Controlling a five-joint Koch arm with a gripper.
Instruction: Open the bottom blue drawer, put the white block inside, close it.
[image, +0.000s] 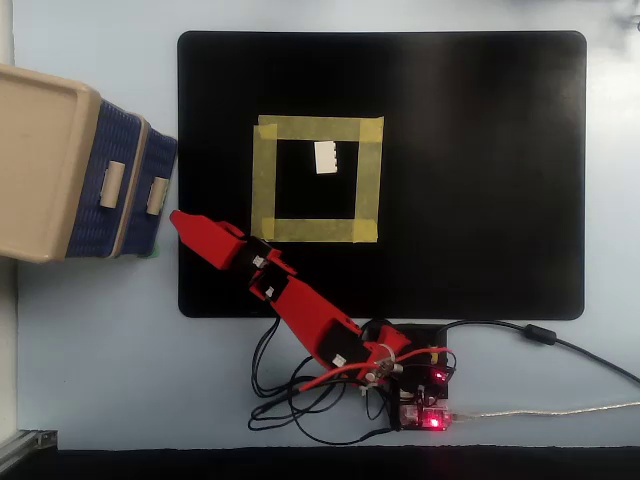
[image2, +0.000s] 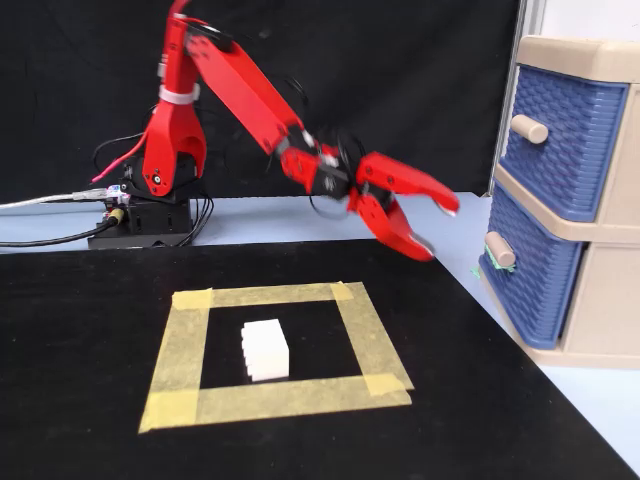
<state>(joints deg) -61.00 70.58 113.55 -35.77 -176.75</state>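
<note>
- The red arm's gripper (image2: 436, 228) reaches toward the cabinet (image2: 610, 300), its fingers (image2: 425, 190) spread apart and holding nothing.
- It hangs above the black mat (image: 480, 180), short of the bottom blue drawer (image2: 535, 275), which is closed.
- The white block (image2: 265, 350) lies on the mat inside the yellow tape square (image2: 180, 345), well apart from the gripper.
- The mat lies on the pale blue desk (image: 100, 340).

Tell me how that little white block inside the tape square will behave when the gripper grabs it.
The white block looks rigid and probably light, given its small, solid shape. It lies flat on the black mat, so it is unlikely to roll or tip. Its notched edge may give the pads uneven contact, so it could twist slightly.
</note>
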